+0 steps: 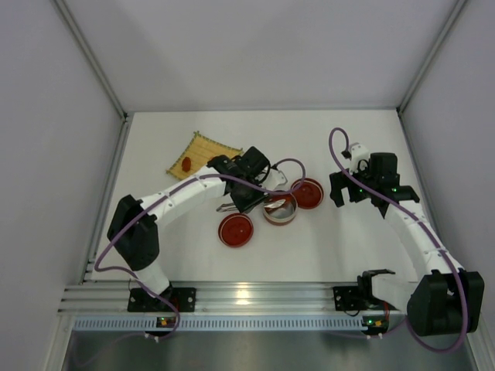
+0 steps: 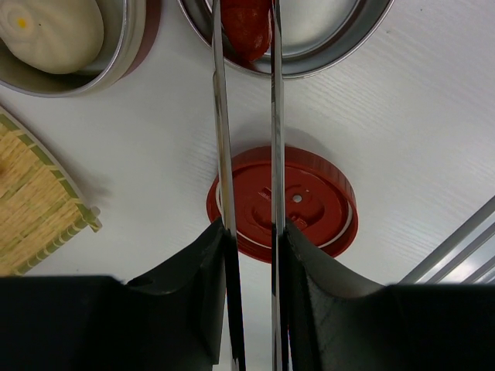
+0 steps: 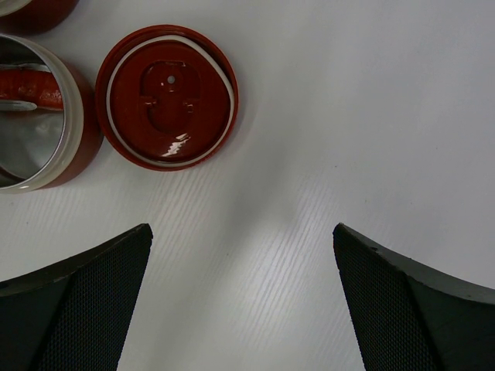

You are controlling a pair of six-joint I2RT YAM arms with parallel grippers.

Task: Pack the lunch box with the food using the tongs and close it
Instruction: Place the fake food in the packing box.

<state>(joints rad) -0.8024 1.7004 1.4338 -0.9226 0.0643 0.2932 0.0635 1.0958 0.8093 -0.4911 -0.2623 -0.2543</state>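
Note:
My left gripper (image 2: 249, 229) is shut on the silver tongs (image 2: 276, 116), one arm against each finger. The tong tips clasp a red food piece (image 2: 246, 27) at the rim of a steel lunch box tier (image 2: 340, 50). A second tier (image 2: 128, 46) at the upper left holds a white round bun (image 2: 50, 35). From above, the left gripper (image 1: 249, 185) sits beside the steel tier (image 1: 280, 210). Another red piece (image 1: 186, 164) lies on the yellow mat (image 1: 203, 151). My right gripper (image 3: 241, 230) is open over bare table, right of the tier (image 3: 73, 131).
One red lid (image 1: 236, 229) lies in front of the tier, under the tongs' arms in the left wrist view (image 2: 317, 209). A second red lid (image 1: 308, 193) lies to its right, upside down (image 3: 166, 104). White walls enclose the table on three sides.

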